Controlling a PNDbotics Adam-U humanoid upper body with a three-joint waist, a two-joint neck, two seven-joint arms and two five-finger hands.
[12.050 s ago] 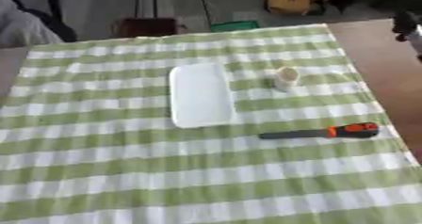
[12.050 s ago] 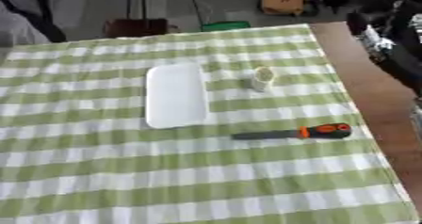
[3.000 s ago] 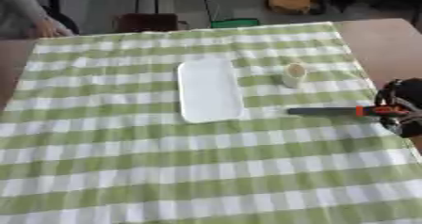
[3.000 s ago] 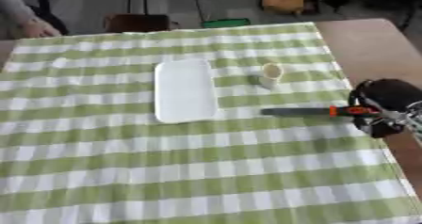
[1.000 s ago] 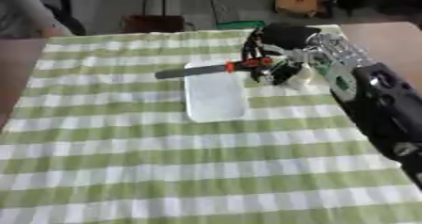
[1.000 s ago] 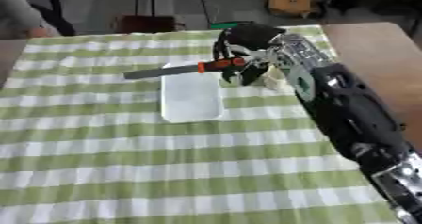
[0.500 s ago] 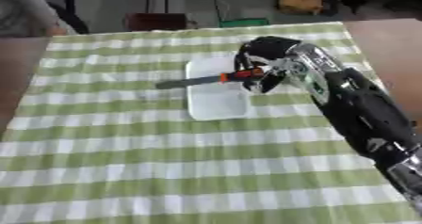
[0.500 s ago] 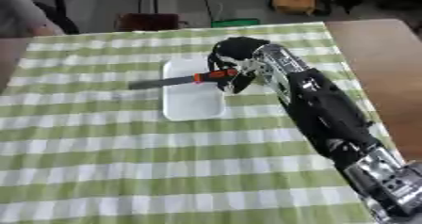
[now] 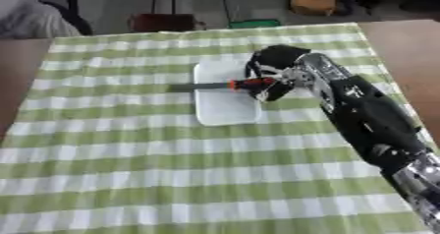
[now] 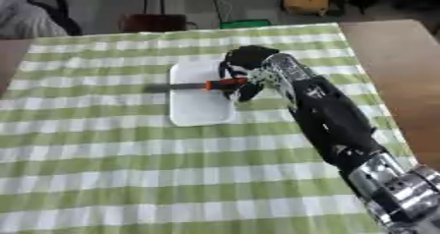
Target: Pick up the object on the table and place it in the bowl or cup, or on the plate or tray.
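Green-and-white checked cloth (image 9: 129, 179) covers the table in front of me, with bare brown tabletop (image 9: 404, 51) showing at three o'clock. My knife with the orange-and-black handle and dull grey blade (image 9: 215, 86) hangs level across the upper half of the white rectangular plastic tray (image 9: 225, 111). Its blade points toward nine o'clock and its tip overshoots the tray's left rim. I carry it flat and crosswise, I judge, so that it can come down with handle and most of the blade landing on the tray; whether it already touches the tray I cannot tell.

My right hand (image 9: 277, 73) reaches in from four o'clock and sits over the tray's right edge. Its fingers are curled round the orange handle, which sticks out from them toward nine o'clock. Nothing else is in that hand. My left hand shows in neither view. A small cup may stand behind my right hand, but it is hidden.
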